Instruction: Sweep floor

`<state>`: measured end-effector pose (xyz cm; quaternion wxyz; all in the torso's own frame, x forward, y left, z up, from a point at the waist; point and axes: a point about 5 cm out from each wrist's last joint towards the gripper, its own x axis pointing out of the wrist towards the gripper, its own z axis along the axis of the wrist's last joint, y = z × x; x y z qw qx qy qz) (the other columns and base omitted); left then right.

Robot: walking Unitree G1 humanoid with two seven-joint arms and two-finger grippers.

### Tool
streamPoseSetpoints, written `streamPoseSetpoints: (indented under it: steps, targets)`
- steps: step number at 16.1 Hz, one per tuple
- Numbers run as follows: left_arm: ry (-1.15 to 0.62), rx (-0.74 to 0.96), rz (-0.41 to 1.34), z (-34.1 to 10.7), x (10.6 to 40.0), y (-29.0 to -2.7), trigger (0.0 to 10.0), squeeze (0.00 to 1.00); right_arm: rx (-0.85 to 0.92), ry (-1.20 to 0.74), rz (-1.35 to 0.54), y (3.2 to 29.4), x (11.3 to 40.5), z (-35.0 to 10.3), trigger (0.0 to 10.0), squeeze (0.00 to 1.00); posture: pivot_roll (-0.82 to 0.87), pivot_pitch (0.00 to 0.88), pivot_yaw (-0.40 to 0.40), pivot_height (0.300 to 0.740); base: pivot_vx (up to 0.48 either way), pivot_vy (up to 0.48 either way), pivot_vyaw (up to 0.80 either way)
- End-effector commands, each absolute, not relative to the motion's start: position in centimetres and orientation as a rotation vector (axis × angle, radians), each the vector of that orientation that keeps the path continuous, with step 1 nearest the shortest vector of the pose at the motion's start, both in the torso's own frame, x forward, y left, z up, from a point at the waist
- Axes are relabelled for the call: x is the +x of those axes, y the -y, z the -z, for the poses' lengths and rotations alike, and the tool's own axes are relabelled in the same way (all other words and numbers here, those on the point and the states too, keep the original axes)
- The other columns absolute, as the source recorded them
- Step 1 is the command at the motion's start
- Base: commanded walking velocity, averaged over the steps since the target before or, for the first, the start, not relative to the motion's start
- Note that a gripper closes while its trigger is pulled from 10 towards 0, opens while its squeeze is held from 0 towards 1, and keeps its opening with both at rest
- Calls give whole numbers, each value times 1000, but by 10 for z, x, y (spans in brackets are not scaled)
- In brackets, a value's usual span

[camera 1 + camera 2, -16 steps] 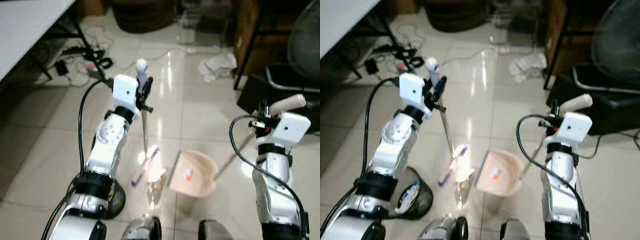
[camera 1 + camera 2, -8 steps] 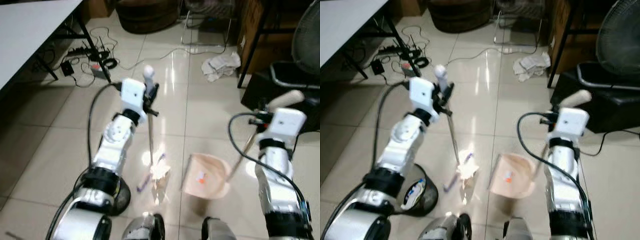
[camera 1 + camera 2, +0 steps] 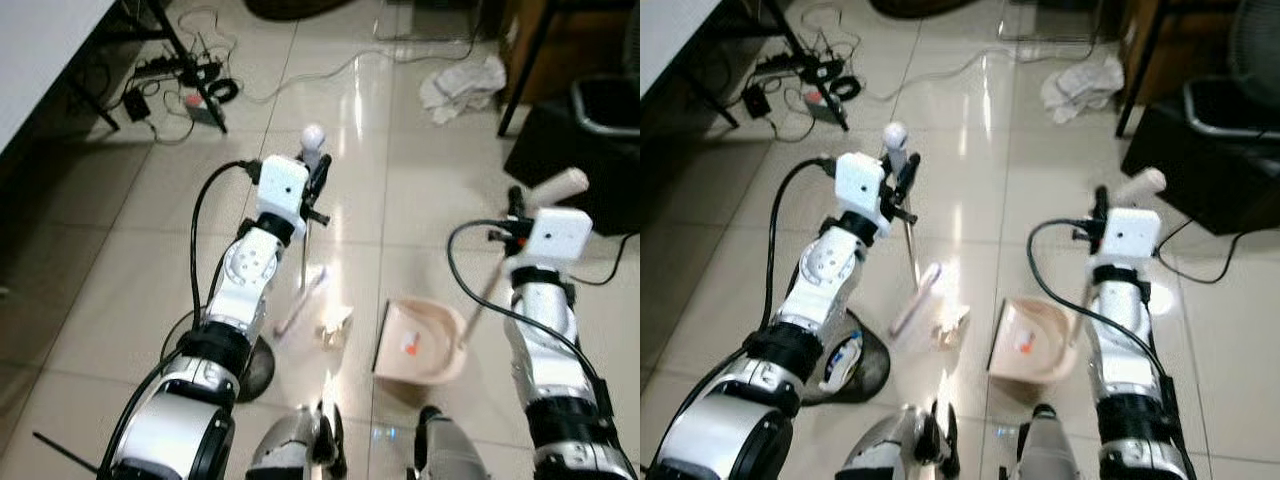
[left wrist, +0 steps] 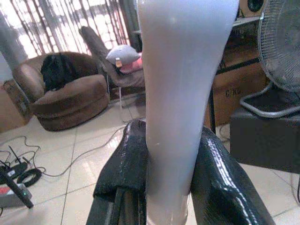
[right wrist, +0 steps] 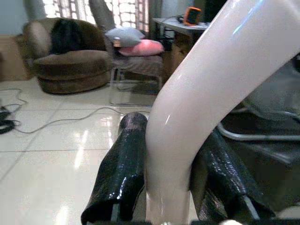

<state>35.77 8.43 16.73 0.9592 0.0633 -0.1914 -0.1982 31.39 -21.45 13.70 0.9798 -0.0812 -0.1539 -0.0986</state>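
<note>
My left gripper [image 3: 317, 186] is shut on the thin handle of a broom [image 3: 304, 243]. Its white and purple head [image 3: 300, 303] rests on the tiles. In the left wrist view the black fingers [image 4: 125, 163] clamp the pale handle [image 4: 180, 93]. A small crumpled scrap of litter [image 3: 335, 329] lies just right of the broom head. A pinkish dustpan [image 3: 432, 352] lies on the floor beyond it, with a small red bit [image 3: 408, 345] inside. My right gripper [image 3: 514, 214] is shut on the dustpan's long handle [image 3: 482, 293], whose cream grip [image 5: 206, 93] shows between its fingers [image 5: 123, 169].
A dark round bin [image 3: 858, 366] stands by my left leg. Cables and a power strip [image 3: 190, 78] lie under the white table [image 3: 40, 50] at far left. A crumpled cloth [image 3: 462, 84] and black furniture [image 3: 575, 135] sit at far right.
The camera has shifted and tilted further down, so the whole scene has moved. Both grippers keep their hold. The broom head now sits slightly apart from the litter.
</note>
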Motion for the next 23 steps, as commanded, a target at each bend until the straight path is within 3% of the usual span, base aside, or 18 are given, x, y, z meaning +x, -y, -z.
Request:
streamPoseSetpoints:
  steps: [1,10,16,18,23]
  targets:
    - [394,139,384,-167,359,-88,10000,0,-157,357,168,207,314,-141,10000,0,57,342,206,740,0,0,0]
    - [368,169,403,-162,365,-63,10000,0,-245,410,164,190,318,-137,10000,0,20,393,231,740,0,0,0]
    - [330,121,432,-162,366,-42,10000,0,-266,365,132,161,314,-118,10000,0,21,407,228,740,0,0,0]
    - [291,59,436,-156,363,-33,10000,0,-233,355,143,152,312,-115,10000,0,12,410,229,740,0,0,0]
    - [307,-295,359,-180,360,-5,10000,0,-164,329,186,154,306,-109,10000,0,-13,405,206,740,0,0,0]
